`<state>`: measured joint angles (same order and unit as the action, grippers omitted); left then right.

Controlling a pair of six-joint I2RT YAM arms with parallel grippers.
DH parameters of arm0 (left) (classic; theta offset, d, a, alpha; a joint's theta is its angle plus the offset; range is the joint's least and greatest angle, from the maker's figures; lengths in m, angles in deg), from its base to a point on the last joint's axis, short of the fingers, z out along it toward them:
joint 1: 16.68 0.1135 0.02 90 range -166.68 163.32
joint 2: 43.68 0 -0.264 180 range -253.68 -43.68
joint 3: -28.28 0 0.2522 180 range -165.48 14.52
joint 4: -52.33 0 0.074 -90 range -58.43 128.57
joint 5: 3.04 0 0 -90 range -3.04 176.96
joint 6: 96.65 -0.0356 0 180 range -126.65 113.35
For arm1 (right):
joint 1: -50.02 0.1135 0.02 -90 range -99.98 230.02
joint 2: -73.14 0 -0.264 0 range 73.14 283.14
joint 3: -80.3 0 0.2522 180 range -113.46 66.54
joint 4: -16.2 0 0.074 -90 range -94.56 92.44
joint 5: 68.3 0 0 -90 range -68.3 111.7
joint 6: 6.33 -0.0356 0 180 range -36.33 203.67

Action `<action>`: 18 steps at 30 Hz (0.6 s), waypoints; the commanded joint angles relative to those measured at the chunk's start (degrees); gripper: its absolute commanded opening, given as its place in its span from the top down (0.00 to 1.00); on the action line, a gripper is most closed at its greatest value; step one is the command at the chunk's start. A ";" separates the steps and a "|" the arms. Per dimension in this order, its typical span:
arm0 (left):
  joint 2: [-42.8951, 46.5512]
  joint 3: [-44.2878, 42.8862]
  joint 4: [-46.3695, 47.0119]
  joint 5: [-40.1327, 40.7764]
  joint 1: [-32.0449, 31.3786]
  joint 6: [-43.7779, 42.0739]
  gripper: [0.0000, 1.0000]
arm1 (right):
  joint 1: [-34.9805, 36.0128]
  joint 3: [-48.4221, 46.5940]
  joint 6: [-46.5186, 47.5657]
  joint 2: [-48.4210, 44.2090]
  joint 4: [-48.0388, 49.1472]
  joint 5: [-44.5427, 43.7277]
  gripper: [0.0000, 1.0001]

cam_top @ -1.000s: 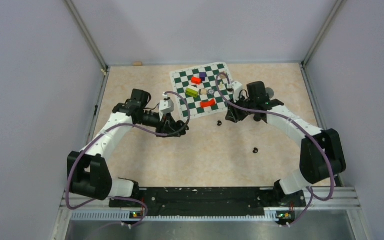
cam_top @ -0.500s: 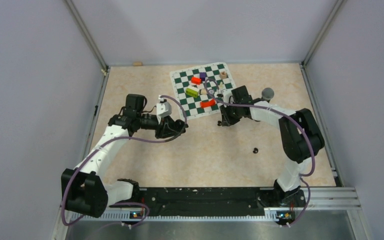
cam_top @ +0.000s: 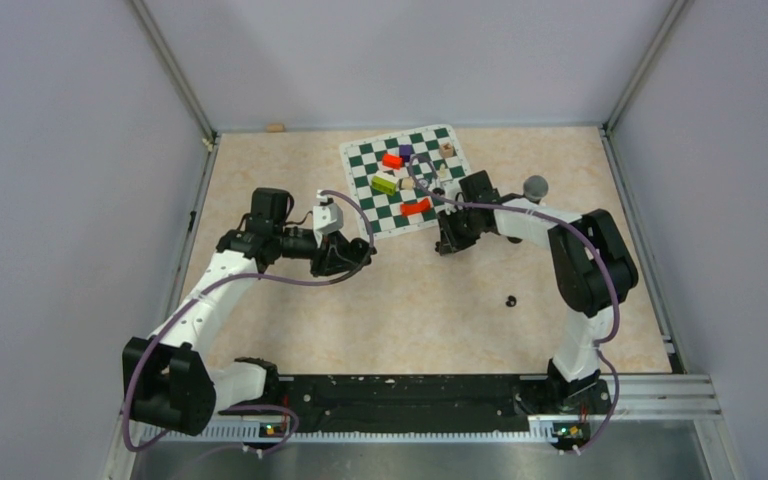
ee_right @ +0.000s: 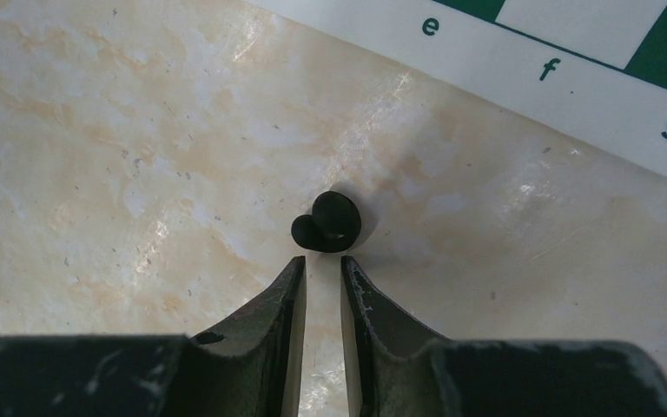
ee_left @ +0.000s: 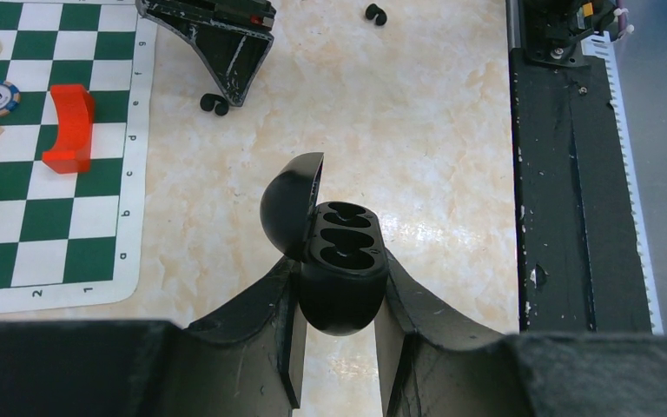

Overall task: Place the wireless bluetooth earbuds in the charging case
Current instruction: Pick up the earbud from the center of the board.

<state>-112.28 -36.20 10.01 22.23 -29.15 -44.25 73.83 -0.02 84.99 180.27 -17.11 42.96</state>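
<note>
My left gripper [ee_left: 341, 300] is shut on the black charging case [ee_left: 344, 248]. The case is held above the table with its lid [ee_left: 288, 204] open and both slots empty. In the top view this gripper [cam_top: 348, 256] is left of centre. My right gripper [ee_right: 323, 261] has its fingers a narrow gap apart with nothing between them. A black earbud [ee_right: 327, 223] lies on the table just past their tips. The left wrist view shows that earbud [ee_left: 214, 103] beside the right gripper [ee_left: 236, 91]. A second black earbud [cam_top: 511, 300] lies alone, nearer the arm bases. No purple buds can be made out.
A green and white chessboard mat [cam_top: 360, 160] lies just behind the right gripper [cam_top: 448, 240]. It carries red blocks [cam_top: 416, 207], a green block [cam_top: 384, 184] and other small pieces. A black rail [ee_left: 573, 174] runs along the near edge. Side walls enclose the table.
My right arm folded in and its gripper moved left and down to the earbud by the mat's edge. My left gripper stayed almost in place with the case.
</note>
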 commanded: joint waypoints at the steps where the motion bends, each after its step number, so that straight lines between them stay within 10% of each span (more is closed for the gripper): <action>1: 2.21 0.41 1.83 -0.36 -0.15 -0.21 1.00 | -1.47 -1.89 -2.75 0.95 0.25 1.19 0.77; 18: 1.89 0.32 1.57 -0.48 -0.10 -0.59 1.00 | -3.73 -3.57 -6.17 4.18 0.11 3.11 0.76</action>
<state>-111.64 -35.81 10.10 22.54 -29.15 -44.27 70.47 -1.99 80.27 182.52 -16.98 47.07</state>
